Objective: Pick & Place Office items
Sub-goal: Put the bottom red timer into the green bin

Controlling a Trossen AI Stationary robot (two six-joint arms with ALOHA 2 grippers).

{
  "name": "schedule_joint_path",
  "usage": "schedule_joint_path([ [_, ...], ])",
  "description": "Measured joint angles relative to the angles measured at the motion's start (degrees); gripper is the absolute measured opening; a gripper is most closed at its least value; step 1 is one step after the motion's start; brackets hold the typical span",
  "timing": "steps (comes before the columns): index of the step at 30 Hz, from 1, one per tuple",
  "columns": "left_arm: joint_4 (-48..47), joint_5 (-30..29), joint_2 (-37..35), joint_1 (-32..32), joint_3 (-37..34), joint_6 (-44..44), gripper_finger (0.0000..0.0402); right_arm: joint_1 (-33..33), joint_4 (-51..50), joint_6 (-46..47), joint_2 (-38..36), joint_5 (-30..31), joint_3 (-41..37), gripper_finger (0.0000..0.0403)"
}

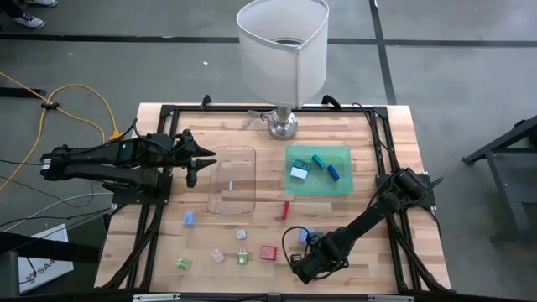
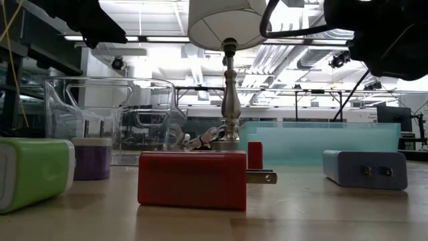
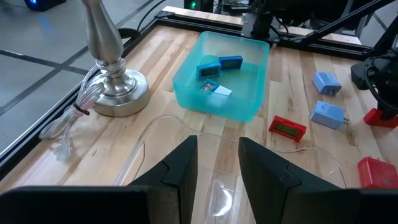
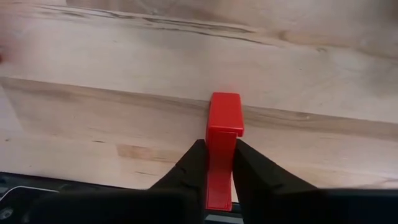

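Small office items lie scattered on the wooden table: a red block (image 1: 268,252), a red stick (image 1: 286,210), green, pink and pale blue pieces near the front edge, and several blue ones in the green tray (image 1: 315,186). Near the table's front edge my right gripper (image 1: 299,270) points steeply down and is shut on a small red piece (image 4: 224,124). My left gripper (image 3: 217,165) hovers open with nothing between its fingers, over the left end of the clear tray (image 1: 232,180). My right gripper pinches the red piece between its two fingers, on the two long sides near its upper end (image 4: 219,168). The fingers come from above, slanting down, and lie along the piece. Its free end (image 4: 225,102) points down at the table; whether it touches the wood, I cannot tell.
A lamp with a white shade (image 1: 283,50) stands at the far edge, its cord coiled beside the metal base (image 1: 283,126). Two pale blue blocks (image 3: 328,114) lie close to my right gripper. A black frame borders the table.
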Motion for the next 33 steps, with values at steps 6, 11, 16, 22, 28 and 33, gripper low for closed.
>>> schedule_joint_path([
  [6, 0.0, 0.0, 0.0, 0.0, 0.0, 0.0, 0.011, 0.0, -1.1, -1.7, 0.0, 1.5, 0.0, 0.0047],
  [11, 0.0, 0.0, 0.0, 0.0, 0.0, 0.0, 0.011, 0.0, -3.7, -4.7, -1.3, 2.0, 0.0, 0.0046],
  [16, 0.0, 0.0, 0.0, 0.0, 0.0, 0.0, 0.011, 0.0, -7.0, -8.1, -6.2, 6.8, 0.0, 0.0043],
  [22, 0.0, 0.0, 0.0, 0.0, 0.0, 0.0, 0.011, -0.7, -14.4, -12.7, -12.3, 15.2, 0.0, 0.0043],
  [28, 0.1, 0.0, 0.0, 0.0, 0.0, 0.0, 0.011, -4.7, -20.2, -21.5, -13.7, 20.3, 0.0, 0.0045],
  [33, 0.0, 0.0, 0.0, 0.0, 0.0, 0.0, 0.011, -11.1, -23.5, -32.1, -14.6, 22.9, 0.0, 0.0047],
])
